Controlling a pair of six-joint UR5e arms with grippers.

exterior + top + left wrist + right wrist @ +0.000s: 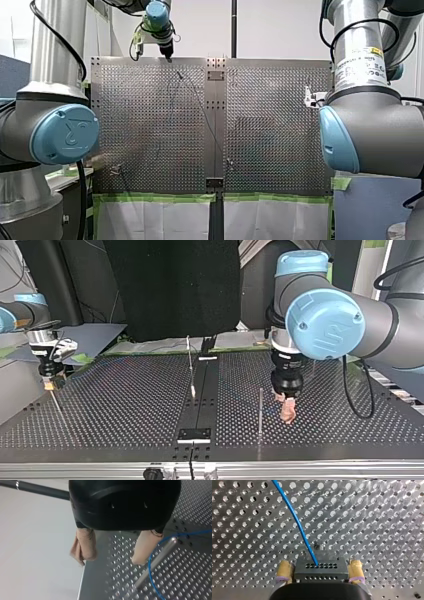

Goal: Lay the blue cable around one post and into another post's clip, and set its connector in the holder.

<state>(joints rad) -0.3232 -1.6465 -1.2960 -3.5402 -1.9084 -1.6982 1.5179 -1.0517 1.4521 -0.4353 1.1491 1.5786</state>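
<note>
In the right wrist view the blue cable (297, 522) runs across the perforated table into a dark grey connector block (320, 570). That block sits between the yellow pads of my right gripper (320, 571), which is open, a pad close by each side. In the left wrist view my left gripper (112, 555) is open, its beige-padded fingers (83, 547) bare. A metal post (155, 562) stands just beside one finger, and the cable (150, 567) curves around it. In the top view my left gripper (287, 412) hangs low beside that post (260, 410); my right gripper (48, 382) is at the view's left.
A dark centre strip (200, 400) splits the table, with a thin upright post (190, 365) on it and a black plate (195, 435) near the top view's front edge. Two small fixtures (117, 170) (229, 162) stand near the front view's lower edge. My left gripper (167, 52) is at the table's edge.
</note>
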